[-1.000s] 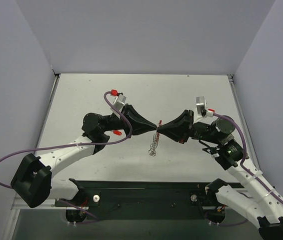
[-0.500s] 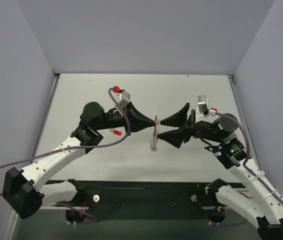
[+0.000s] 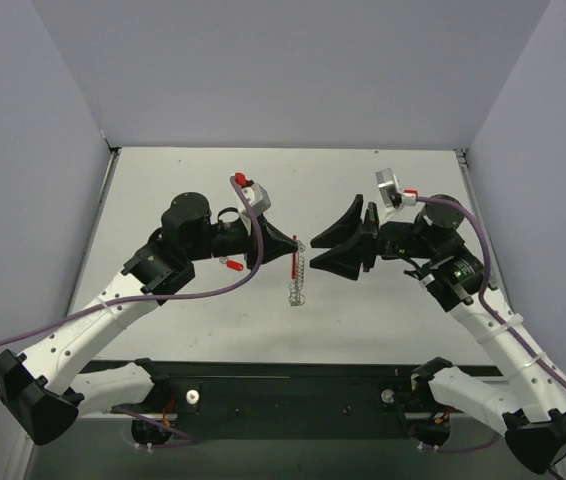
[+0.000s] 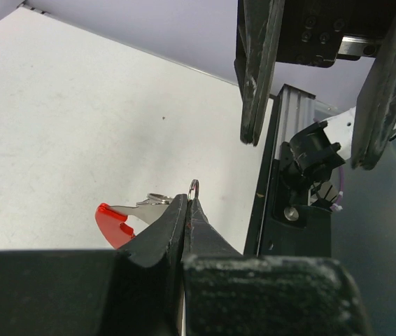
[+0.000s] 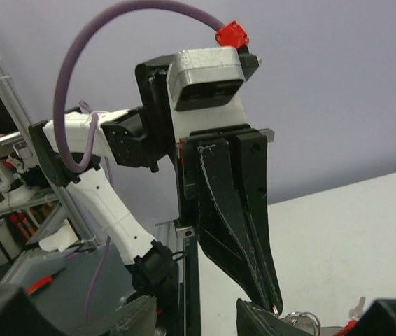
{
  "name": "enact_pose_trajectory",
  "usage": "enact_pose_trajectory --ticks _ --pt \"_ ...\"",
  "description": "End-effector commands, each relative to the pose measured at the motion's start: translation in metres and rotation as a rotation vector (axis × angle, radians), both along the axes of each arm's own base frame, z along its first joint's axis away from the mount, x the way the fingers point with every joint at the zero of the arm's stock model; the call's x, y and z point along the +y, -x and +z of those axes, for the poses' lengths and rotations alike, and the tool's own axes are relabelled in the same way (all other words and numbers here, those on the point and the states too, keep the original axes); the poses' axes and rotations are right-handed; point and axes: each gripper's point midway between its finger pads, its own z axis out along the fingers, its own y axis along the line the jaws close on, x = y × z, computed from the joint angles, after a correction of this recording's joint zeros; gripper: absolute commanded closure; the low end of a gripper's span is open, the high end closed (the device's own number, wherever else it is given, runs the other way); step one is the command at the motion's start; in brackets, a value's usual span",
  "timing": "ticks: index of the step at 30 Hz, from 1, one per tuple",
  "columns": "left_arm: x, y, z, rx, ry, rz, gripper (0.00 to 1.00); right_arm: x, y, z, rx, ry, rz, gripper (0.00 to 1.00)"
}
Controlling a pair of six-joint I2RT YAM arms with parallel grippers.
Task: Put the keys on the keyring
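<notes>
The right gripper [image 3: 313, 251] has let go and drawn back, its jaws now apart; the left gripper [image 3: 296, 244] stays pinched on the silver keyring [image 3: 294, 259], held above the table [image 3: 163, 190]; silver wire rings dangle beneath it.

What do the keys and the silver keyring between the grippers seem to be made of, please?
The keyring looks like thin bare metal: silvery with bright glints, probably steel, though too small to be sure. The key's head looks like smooth red plastic or a red coating: even, saturated red with a soft sheen.
</notes>
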Motion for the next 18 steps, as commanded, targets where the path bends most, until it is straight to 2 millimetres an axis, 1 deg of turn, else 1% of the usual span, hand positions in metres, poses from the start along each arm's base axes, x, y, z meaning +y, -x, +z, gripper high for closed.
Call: enact_pose_trajectory --ticks 1,3,5,9,11,13,18 --pt "0.009 0.001 0.023 -0.068 -0.002 0.036 1.00 0.007 0.010 0.003 -0.021 0.030 0.094 0.56" --pt "0.009 0.004 0.026 -0.069 0.002 0.029 1.00 0.009 0.002 -0.004 0.006 0.047 0.071 0.60" --pt "0.008 0.008 0.026 -0.071 0.003 0.009 1.00 0.010 -0.002 -0.011 0.023 0.062 0.063 0.62" --pt "0.007 0.013 0.026 -0.077 0.004 -0.024 1.00 0.011 -0.009 -0.017 0.029 0.083 0.032 0.64" --pt "0.006 0.017 0.028 -0.085 0.008 -0.047 1.00 0.011 -0.013 -0.022 0.032 0.097 0.018 0.67" --pt "0.005 0.020 0.030 -0.087 0.015 -0.067 1.00 0.010 -0.015 -0.024 0.035 0.106 0.006 0.70" --pt "0.002 0.025 0.032 -0.092 0.021 -0.091 1.00 0.015 -0.015 -0.030 0.042 0.124 0.010 0.73"
